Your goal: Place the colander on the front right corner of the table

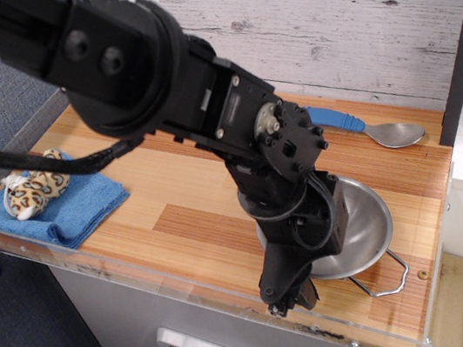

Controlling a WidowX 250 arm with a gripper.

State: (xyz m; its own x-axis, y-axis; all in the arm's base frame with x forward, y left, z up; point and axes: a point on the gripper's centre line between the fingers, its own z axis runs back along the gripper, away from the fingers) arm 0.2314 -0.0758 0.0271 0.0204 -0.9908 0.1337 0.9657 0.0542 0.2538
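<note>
the black fingers (291, 298) hang low at the near rim of the colander (355, 229); i cannot tell if they pinch it. the colander sits by the table's (185, 212) near right corner, the spoon (365, 128) behind it

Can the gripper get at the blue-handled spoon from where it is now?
Probably yes. The spoon lies uncovered near the back wall with bare table around it. The gripper is down at the colander, so it would likely need to lift first.
</note>
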